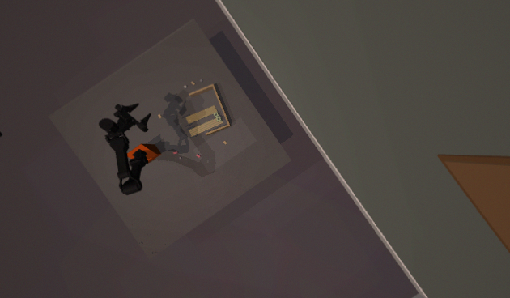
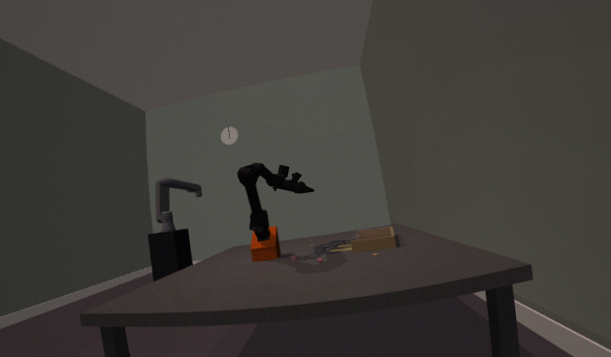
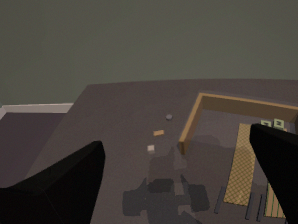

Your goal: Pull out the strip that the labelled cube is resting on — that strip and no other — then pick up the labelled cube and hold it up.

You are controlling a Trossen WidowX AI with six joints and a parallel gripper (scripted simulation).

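- You're looking at an arm (image 2: 254, 194) that's matte black all over, built from slim rounded links with bulkier, knuckle-like joints.
- Its base (image 2: 265, 244) is a bright orange block, the only colour on the machine.
- Your end effector (image 1: 141, 114) is black too; its two fingers taper to sharp, wedge-shaped points.
- From the wrist view those fingers read as flat dark silhouettes, with no surface detail to make out.
- No cables, screws or markings can be made out in this dim light.
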